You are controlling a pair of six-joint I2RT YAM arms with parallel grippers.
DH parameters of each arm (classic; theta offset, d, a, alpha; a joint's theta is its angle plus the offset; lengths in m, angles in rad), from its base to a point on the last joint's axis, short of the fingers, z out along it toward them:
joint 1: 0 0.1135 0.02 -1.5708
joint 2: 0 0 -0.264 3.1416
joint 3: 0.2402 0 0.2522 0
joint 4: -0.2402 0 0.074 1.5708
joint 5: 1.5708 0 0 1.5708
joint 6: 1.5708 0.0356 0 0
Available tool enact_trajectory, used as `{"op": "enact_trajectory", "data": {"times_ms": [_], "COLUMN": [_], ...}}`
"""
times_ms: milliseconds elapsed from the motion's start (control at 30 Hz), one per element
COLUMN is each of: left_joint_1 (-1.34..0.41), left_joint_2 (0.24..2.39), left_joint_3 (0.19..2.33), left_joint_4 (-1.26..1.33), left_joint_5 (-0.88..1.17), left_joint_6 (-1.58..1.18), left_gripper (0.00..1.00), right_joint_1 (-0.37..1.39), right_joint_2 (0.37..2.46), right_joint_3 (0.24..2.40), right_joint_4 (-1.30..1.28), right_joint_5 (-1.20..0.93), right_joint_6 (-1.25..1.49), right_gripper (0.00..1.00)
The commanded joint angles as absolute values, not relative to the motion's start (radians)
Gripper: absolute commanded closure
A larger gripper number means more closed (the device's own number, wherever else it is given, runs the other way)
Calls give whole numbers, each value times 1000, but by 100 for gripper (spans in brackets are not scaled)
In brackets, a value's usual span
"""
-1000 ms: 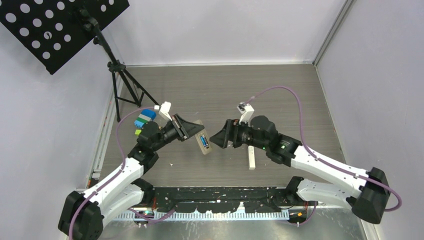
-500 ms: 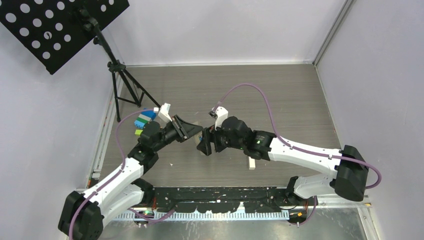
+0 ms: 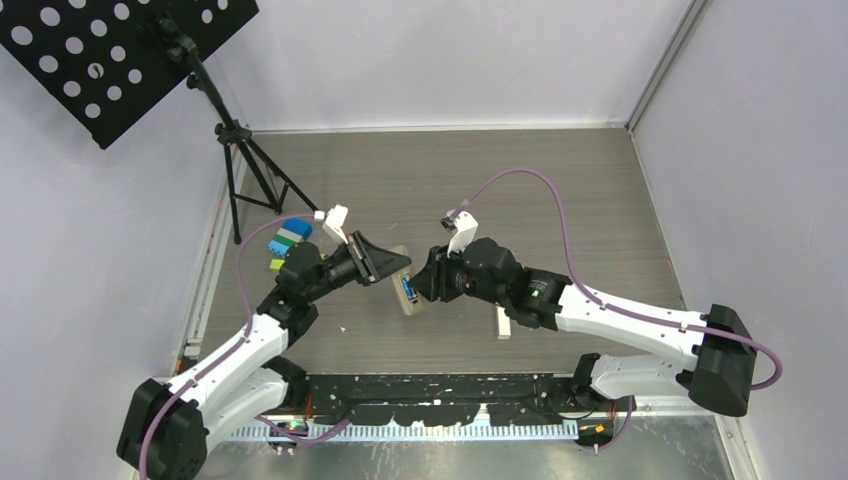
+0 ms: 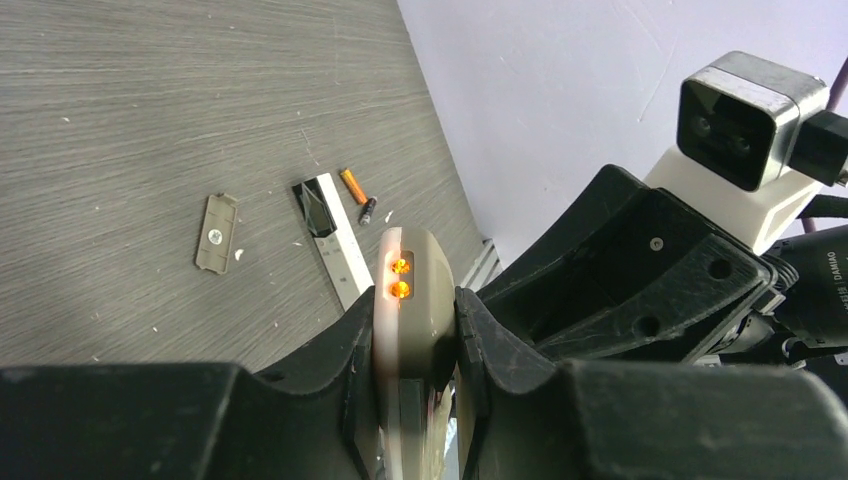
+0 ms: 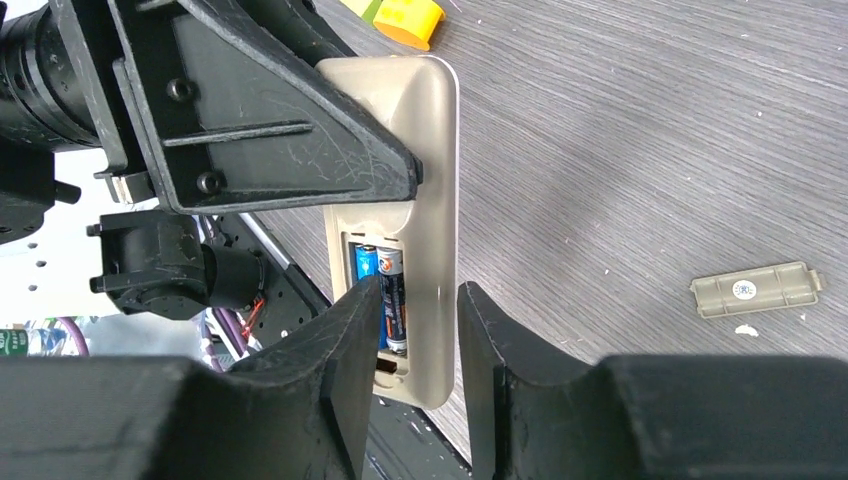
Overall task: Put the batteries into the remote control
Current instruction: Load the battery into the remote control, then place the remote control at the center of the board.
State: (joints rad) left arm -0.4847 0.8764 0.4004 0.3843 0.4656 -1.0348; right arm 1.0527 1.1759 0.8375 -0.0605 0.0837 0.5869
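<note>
Remote held out for battery loading

The left gripper [image 4: 418,352] is clamped on the beige remote control [image 4: 410,290], presenting its open bay to the right gripper [image 5: 420,325], whose jaws stand apart over two seated batteries [image 5: 386,275], labels unreadable. An orange battery [image 4: 352,186] lies on the table [image 4: 150,120] near the loose cover [image 4: 217,232]. "DAMIAO" marks the right arm [image 4: 822,268].

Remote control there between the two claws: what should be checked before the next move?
1. The remote clamped by the left claw: ok.
2. Two batteries lying in the open compartment: ok.
3. Those batteries pushed fully home: cannot tell.
4. The right claw gripping the remote, or only straddling it: not gripping it.
5. The lid fitted: not ok, it lies on the table.
</note>
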Motion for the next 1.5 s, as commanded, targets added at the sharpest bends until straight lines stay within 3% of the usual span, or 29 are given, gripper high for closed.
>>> {"op": "enact_trajectory", "data": {"times_ms": [0, 267, 600, 733, 933, 1067, 1233, 1300, 1367, 1467], "left_joint_1": [-486, -486, -486, -486, -486, -486, -486, -486, -486, -486], "left_joint_2": [886, 895, 901, 880, 844, 854, 861, 858, 857, 851], "left_joint_3": [437, 430, 432, 442, 449, 461, 464, 463, 463, 463], "left_joint_4": [492, 591, 611, 466, 326, 327, 341, 342, 341, 317], "left_joint_5": [526, 600, 596, 510, 395, 401, 409, 409, 411, 403], "left_joint_6": [-1027, -1040, -1051, -1003, -970, -986, -1019, -1034, -1046, -1049], "left_gripper": [100, 100, 100, 100, 100, 100, 100, 100, 100, 95], "right_joint_1": [1055, 1055, 1055, 1055, 1055, 1057, 1061, 1063, 1064, 1064], "right_joint_2": [1175, 1211, 1242, 1206, 1165, 1210, 1301, 1338, 1371, 1404], "right_joint_3": [845, 857, 878, 901, 919, 930, 985, 1011, 1037, 1062], "right_joint_4": [-6, -31, -53, -120, -148, -115, -125, -140, -166, -193], "right_joint_5": [109, 158, 132, 189, 103, -27, -46, -40, -23, -5], "right_joint_6": [605, 622, 634, 640, 593, 553, 514, 500, 490, 475], "right_gripper": [62, 80, 77, 65, 21, 14, 14, 19, 28, 53]}}
